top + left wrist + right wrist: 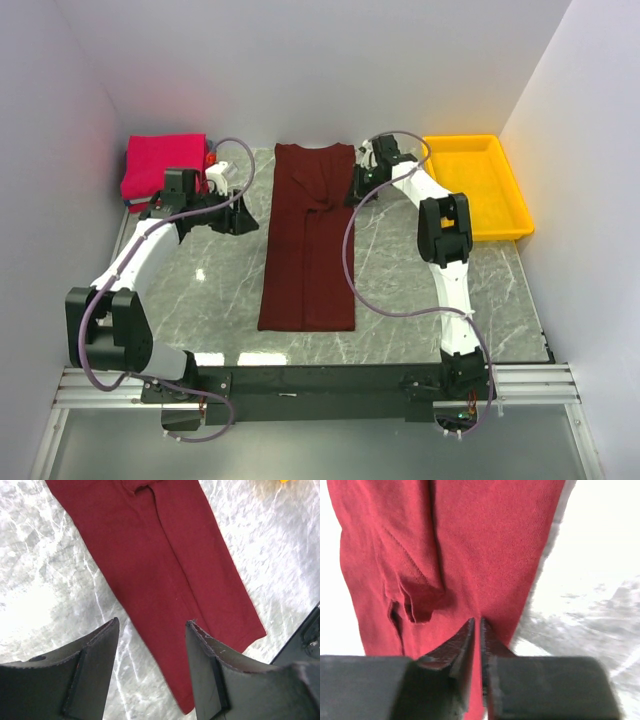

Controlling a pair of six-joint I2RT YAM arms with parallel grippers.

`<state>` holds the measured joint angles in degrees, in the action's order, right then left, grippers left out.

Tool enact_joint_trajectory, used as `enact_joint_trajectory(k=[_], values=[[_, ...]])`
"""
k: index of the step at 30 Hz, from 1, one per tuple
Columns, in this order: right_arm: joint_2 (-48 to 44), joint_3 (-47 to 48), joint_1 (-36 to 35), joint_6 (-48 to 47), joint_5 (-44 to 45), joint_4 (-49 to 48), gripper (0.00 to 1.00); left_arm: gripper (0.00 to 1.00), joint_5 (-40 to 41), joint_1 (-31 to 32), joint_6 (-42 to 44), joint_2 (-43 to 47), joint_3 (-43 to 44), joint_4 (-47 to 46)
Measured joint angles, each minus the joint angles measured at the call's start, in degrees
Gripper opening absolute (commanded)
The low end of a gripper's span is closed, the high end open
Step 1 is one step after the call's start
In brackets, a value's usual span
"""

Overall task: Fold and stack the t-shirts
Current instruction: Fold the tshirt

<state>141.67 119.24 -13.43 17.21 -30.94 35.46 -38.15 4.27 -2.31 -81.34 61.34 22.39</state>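
Observation:
The dark maroon t-shirt point(308, 250) lies flat in the middle of the table, folded into a long narrow strip that runs from back to front. The bright pinkish-red t-shirt point(163, 165) sits folded at the back left corner. My left gripper point(238, 216) hovers just left of the maroon strip, open, with nothing between its fingers point(152, 622); the strip's point(165, 555) near end shows beyond them. My right gripper point(357, 190) is at the strip's back right edge, its fingers point(477, 621) pressed almost together above the flat cloth point(470, 540), beside a tucked sleeve.
A yellow plastic tray point(470, 185) stands at the back right, close behind the right arm. White walls close in the table on three sides. The black rail with both arm bases point(300, 385) runs along the near edge.

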Motion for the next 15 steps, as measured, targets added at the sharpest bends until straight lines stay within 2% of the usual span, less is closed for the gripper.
enact_joint_trajectory(k=[1, 2, 3, 5, 6, 8, 10, 11, 12, 15], values=[[-0.17, 0.22, 0.11, -0.57, 0.15, 0.13, 0.22, 0.63, -0.04, 0.0, 0.5, 0.09, 0.0, 0.24], [-0.79, 0.22, 0.22, -1.97, 0.39, 0.42, 0.31, 0.65, -0.11, 0.0, 2.08, 0.31, -0.02, 0.85], [-1.79, -0.26, 0.26, -3.19, 0.76, 0.9, 0.37, 0.66, -0.24, -0.02, 3.96, 0.81, -0.22, 1.44], [-6.32, -4.39, 0.17, -6.45, 1.97, 0.48, 0.51, 0.67, -0.76, -0.09, 10.05, 2.78, -1.03, 3.72], [-10.29, -8.22, 0.09, -8.57, 3.06, 0.22, 0.54, 0.67, -1.03, -0.09, 12.57, 3.72, -1.38, 4.87], [-20.92, -16.85, -0.61, -14.53, 6.05, -0.15, 0.58, 0.69, -1.6, -0.09, 18.99, 6.73, -2.69, 6.86], [-33.24, -24.02, -2.4, -20.96, 8.81, -1.49, 0.65, 0.78, -2.27, -0.11, 25.44, 10.8, -4.44, 8.83], [-39.74, -26.82, -3.76, -24.74, 10.01, -2.49, 0.78, 0.99, -2.86, -0.11, 28.59, 12.79, -5.03, 9.77], [-44.74, -28.92, -4.9, -27.36, 10.73, -3.65, 0.85, 0.99, -3.32, -0.11, 30.97, 14.34, -5.29, 10.4], [-62.49, -37.18, -9.6, -37.81, 10.91, -9.66, 0.87, 1.0, -6.4, -0.11, 36.81, 19.93, -5.49, 11.34]])
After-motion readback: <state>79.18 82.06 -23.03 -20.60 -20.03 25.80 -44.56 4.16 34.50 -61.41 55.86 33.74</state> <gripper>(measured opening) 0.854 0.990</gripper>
